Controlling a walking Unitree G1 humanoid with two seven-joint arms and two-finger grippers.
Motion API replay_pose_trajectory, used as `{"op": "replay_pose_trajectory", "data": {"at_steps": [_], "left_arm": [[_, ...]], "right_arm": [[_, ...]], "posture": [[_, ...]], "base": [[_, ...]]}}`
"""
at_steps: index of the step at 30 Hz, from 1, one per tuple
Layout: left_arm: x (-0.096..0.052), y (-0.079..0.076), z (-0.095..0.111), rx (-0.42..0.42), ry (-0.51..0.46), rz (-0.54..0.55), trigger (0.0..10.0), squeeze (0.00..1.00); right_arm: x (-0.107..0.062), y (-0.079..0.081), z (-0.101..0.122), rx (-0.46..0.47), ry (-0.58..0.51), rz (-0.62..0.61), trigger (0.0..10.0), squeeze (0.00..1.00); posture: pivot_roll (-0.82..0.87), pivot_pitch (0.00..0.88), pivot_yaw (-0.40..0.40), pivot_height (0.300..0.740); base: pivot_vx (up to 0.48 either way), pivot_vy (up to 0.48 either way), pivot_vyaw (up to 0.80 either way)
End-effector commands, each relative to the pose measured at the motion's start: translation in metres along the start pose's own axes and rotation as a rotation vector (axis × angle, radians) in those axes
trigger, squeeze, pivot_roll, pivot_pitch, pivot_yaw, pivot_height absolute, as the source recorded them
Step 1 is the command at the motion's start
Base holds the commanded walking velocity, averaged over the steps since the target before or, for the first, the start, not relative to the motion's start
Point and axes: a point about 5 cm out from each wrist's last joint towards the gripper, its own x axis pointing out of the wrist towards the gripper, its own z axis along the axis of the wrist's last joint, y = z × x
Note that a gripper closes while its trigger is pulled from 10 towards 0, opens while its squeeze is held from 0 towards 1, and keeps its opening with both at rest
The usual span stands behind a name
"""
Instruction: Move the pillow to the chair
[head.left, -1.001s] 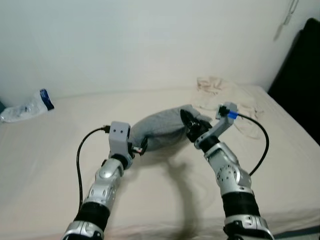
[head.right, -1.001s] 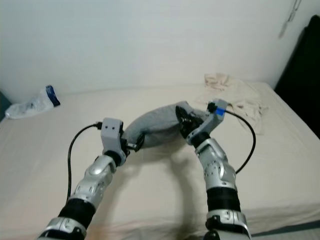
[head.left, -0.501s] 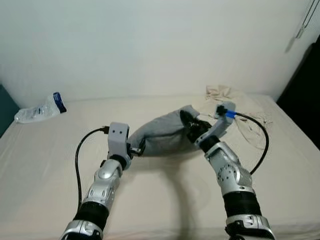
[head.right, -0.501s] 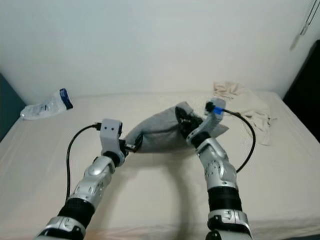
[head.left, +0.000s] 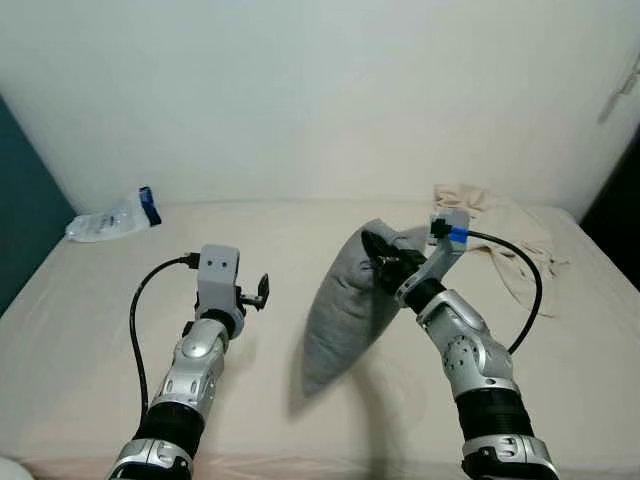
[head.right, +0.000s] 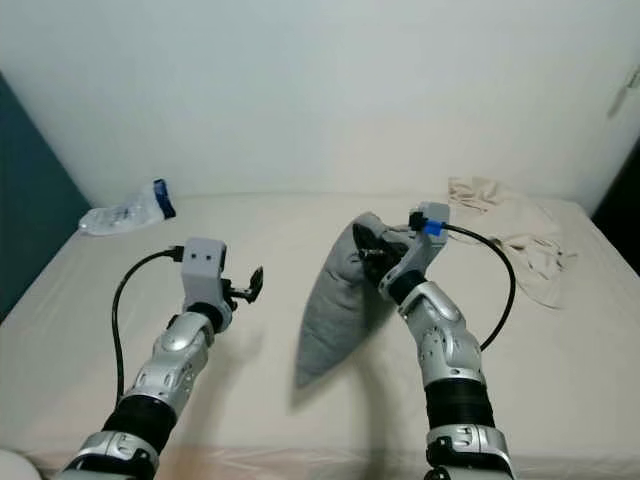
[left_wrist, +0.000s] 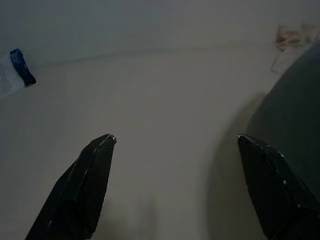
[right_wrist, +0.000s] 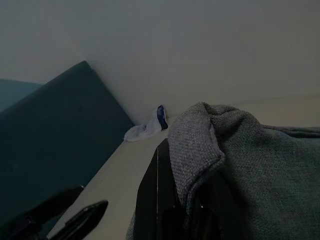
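The right end effector (head.left: 385, 268) is clamped on the top corner of the grey pillow (head.left: 345, 315), which hangs nearly upright with its lower end at the beige bed (head.left: 100, 330). The left end effector (head.left: 262, 291) is held above the bed, fingers spread and empty, apart from the pillow. A crumpled plastic bag (head.left: 112, 215) lies by the wall.
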Motion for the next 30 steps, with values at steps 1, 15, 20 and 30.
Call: {"op": "replay_pose_trajectory", "data": {"at_steps": [1, 15, 20, 30], "left_arm": [[-0.003, -0.001, -0.007, 0.040, 0.026, -0.007, 10.0, 0.00], [-0.006, -0.002, -0.018, 0.071, 0.074, 0.027, 10.0, 0.00], [-0.010, 0.018, -0.023, 0.094, 0.099, 0.099, 10.0, 0.00], [-0.010, 0.012, -0.027, 0.072, 0.112, 0.087, 10.0, 0.00]], "right_arm": [[0.005, 0.008, 0.008, -0.021, -0.050, 0.047, 10.0, 0.00], [0.009, 0.013, 0.009, -0.016, -0.065, 0.075, 10.0, 0.00], [0.009, 0.013, 0.014, -0.019, -0.083, 0.079, 10.0, 0.00], [0.017, 0.025, 0.015, -0.018, -0.088, 0.127, 10.0, 0.00]], "posture": [[-0.05, 0.000, 0.034, 0.740], [-0.06, 0.000, 0.043, 0.740], [-0.06, 0.000, 0.042, 0.740], [-0.05, 0.000, 0.039, 0.740]], "base": [[0.000, 0.000, 0.76], [0.000, 0.000, 0.76], [0.000, 0.000, 0.76], [0.000, 0.000, 0.75]]}}
